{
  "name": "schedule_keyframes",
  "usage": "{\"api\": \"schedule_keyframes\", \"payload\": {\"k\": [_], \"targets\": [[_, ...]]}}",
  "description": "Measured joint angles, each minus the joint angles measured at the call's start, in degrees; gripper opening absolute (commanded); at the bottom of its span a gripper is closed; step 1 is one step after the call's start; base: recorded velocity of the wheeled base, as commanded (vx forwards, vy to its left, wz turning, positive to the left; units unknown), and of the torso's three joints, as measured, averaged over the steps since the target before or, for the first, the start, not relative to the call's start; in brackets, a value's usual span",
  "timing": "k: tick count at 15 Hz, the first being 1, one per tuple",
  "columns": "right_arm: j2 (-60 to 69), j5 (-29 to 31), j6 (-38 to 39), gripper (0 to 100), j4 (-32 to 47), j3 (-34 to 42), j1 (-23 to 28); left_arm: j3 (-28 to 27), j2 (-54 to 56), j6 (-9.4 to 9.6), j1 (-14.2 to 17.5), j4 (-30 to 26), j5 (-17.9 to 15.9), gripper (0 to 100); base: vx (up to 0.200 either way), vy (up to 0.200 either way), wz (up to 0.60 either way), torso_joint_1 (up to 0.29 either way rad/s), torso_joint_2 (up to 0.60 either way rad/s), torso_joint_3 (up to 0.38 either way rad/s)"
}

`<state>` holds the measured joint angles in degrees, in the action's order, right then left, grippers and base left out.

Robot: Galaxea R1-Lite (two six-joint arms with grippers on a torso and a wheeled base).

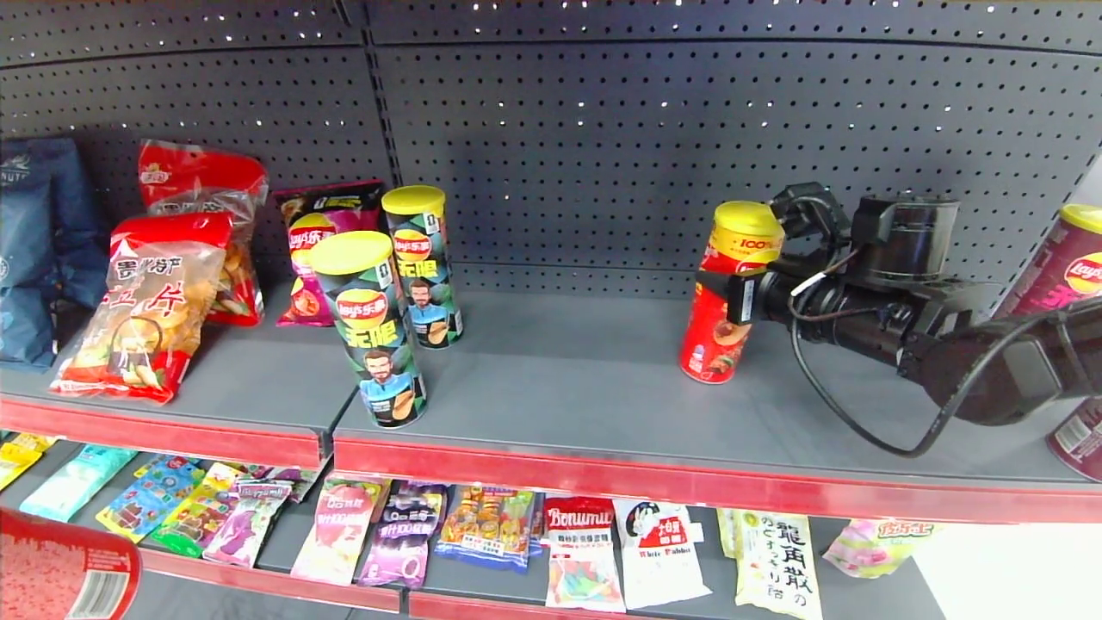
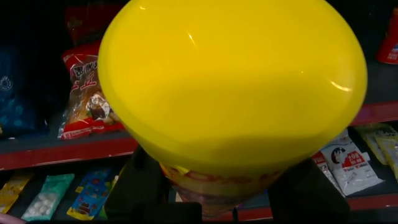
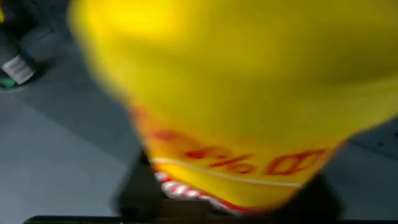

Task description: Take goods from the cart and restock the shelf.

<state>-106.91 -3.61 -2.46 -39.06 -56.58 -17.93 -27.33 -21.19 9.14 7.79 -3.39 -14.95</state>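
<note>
R gripper [image 1: 742, 297] sat centre-right in the head view, fingers clamped on the red can [image 1: 721, 323] just below its yellow lid [image 1: 747, 215]. The can stood on the grey shelf [image 1: 568, 379], leaning a bit, well apart from other stock. In the R wrist view the same gripper [image 3: 227, 196] had dark fingers [image 3: 134, 186] either side of the can body [image 3: 249, 155], w/ grey shelf board behind.

L gripper [image 2: 224, 202] was closed on a yellow-lidded can [image 2: 233, 81]; the lid took up most of the L wrist view, and black fingers [image 2: 140, 186] hugged the body from both sides low in the frame. Lower left corner of the head view had a red barcoded cylinder [image 1: 60, 568]; couldn't tell if it was that same can.

Shelf stock, left-centre of the head view: two dark cans w/ yellow lids, front one [image 1: 370, 331] near the red shelf edge [image 1: 603, 478], rear one [image 1: 422, 267] just behind it. Pink chip bag [image 1: 323, 250] leaned at the pegboard back [image 1: 603, 146] beside them. Further left: two red snack bags, front [image 1: 142, 310] and rear [image 1: 202, 215], then blue bags [image 1: 39, 250] at the frame edge. Maroon can [image 1: 1063, 267] at far right. Lower shelf along the bottom held flat sachets [image 1: 482, 525] in a row.
</note>
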Motion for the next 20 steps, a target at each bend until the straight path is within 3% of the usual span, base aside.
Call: {"api": "schedule_keyframes", "payload": {"k": [8,15,20], "targets": [[10.7,12.8,0.0,0,0.7,7.8,-6.4,0.0,0.0,-0.01,0.0,0.0,-0.2,0,0.000,0.000,0.00,0.000,0.00,0.000],[15.5,15.5,0.5,0,0.6,15.6,-10.9,0.3,0.1,-0.01,0.0,0.0,0.0,0,0.000,0.000,0.00,0.000,0.00,0.000],[14.1,22.0,1.6,0,0.1,16.5,-14.4,0.2,-0.1,0.05,0.0,0.0,0.1,0,0.000,0.000,0.00,0.000,0.00,0.000]]}}
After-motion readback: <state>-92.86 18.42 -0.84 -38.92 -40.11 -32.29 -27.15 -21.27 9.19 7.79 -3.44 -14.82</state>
